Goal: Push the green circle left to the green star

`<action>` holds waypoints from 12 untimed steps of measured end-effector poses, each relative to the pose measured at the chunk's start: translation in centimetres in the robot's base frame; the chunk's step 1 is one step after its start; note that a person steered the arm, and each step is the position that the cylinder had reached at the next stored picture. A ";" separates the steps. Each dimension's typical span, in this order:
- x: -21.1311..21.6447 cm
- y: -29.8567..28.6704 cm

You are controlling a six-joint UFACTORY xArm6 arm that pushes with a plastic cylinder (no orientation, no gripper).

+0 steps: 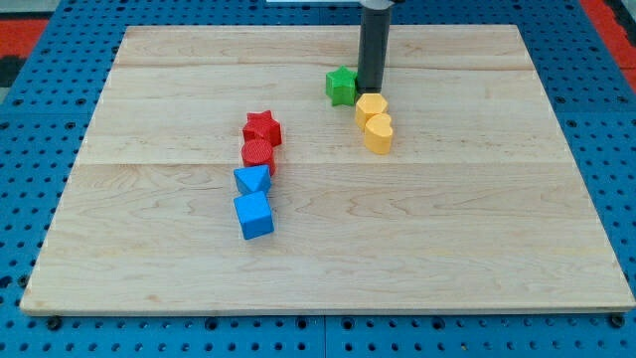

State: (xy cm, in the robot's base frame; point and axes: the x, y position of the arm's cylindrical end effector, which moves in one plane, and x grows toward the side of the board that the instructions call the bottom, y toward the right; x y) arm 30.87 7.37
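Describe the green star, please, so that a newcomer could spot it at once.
Look near the view's top of the wooden board, where my tip stands. The green star lies immediately to its left in the view. It is the only green block visible, with two yellow blocks beside it.

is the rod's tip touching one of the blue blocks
No, my tip sits at the view's top beside the green star, far from both blue blocks.

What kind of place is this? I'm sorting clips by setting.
Probably a robotics lab bench: a wooden board lies on a blue perforated base, small coloured blocks such as the green star sit on it, and my tip rests beside that star.
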 end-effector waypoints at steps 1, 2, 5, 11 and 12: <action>-3.5 3.6; -3.5 3.6; -9.4 3.2; -7.9 1.1; -7.9 1.1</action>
State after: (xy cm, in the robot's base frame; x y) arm 22.97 8.45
